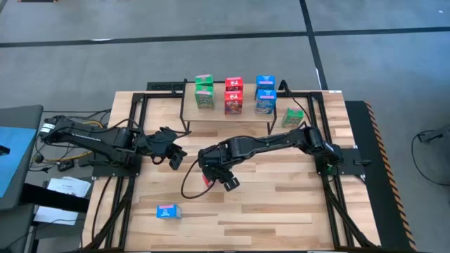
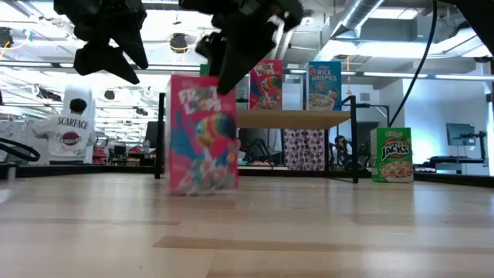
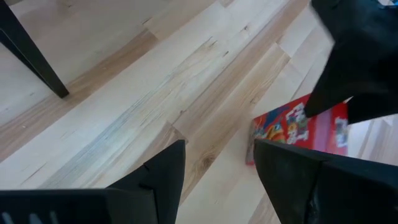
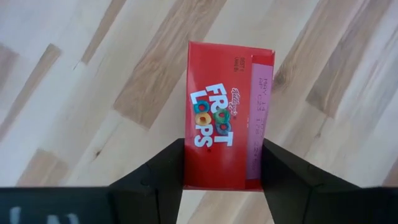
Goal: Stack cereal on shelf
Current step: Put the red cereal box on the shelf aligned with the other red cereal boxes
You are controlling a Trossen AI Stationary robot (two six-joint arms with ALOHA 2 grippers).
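A red Froot Loops cereal box (image 2: 202,143) stands upright on the table in front of the shelf (image 1: 228,121). My right gripper (image 4: 222,149) is over it, shut on its top. My left gripper (image 1: 173,153) hovers open to the left of it, and the left wrist view shows nothing between its fingers (image 3: 217,165). Green (image 1: 204,91), red (image 1: 233,95) and blue (image 1: 265,93) boxes stand on the shelf board. Another green box (image 1: 292,117) stands on the table by the shelf's right legs. A blue box (image 1: 168,211) stands upright near the table's near edge. My right gripper pinches the red box between its two fingers at the top end (image 4: 221,171), one finger on each broad face, across the narrow top panel. The fingers come from above, pointing down. The box stays upright; its bottom edge (image 2: 202,189) is at the table top, and I cannot tell whether it is lifted.
The shelf's thin black legs (image 2: 355,139) stand behind the red box. Black frame rails (image 1: 130,140) run along the table's left and right sides. Bare wood lies between the red box and the standing blue box. A person in a white shirt (image 2: 71,127) shows in the room beyond.
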